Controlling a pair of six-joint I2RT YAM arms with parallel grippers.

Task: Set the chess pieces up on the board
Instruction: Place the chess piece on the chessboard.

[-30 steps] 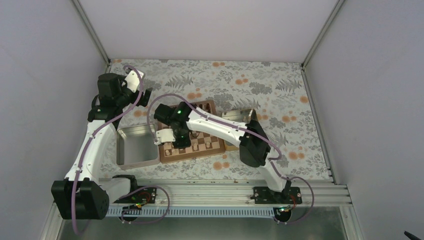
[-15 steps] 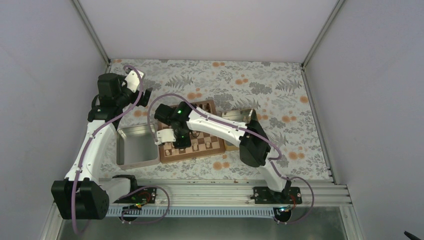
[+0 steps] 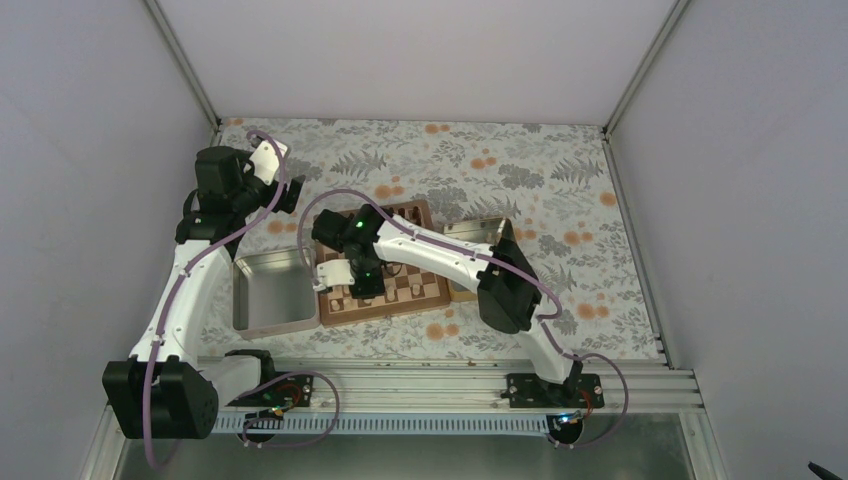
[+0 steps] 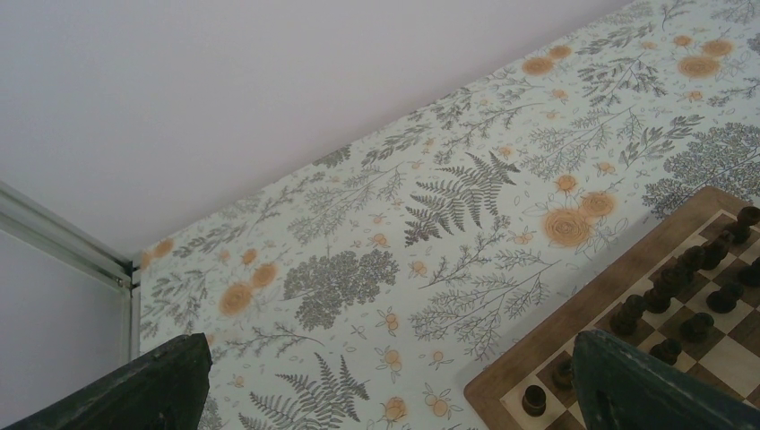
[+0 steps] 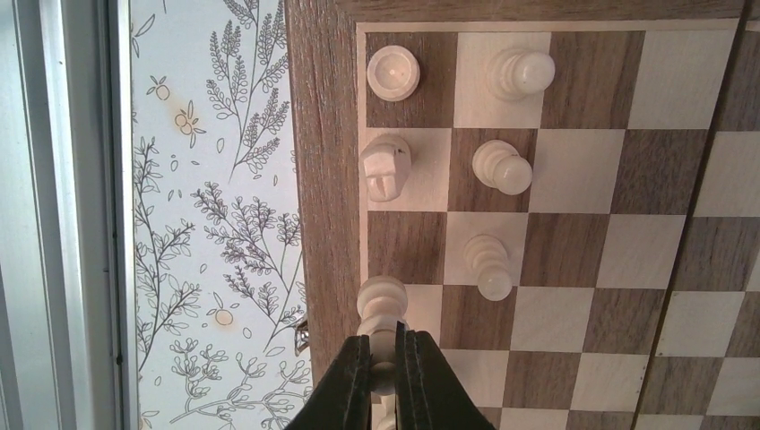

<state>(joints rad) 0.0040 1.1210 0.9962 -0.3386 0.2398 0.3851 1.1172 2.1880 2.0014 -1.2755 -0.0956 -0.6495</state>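
The right gripper (image 5: 384, 381) is clamped on a pale chess piece (image 5: 382, 300) at 3 o'clock from the pale knight (image 5: 385, 166) on the board (image 5: 323, 179), while the left gripper (image 4: 387, 358) hangs, jaws apart, at the board's 10 o'clock

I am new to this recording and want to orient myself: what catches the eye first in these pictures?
First, the right gripper, shut on a pale chess piece at the edge of the board, beside five other pale pieces on their squares. Then the dark pieces crowded at the board's far end, and the open left gripper hovering over the flowered cloth.
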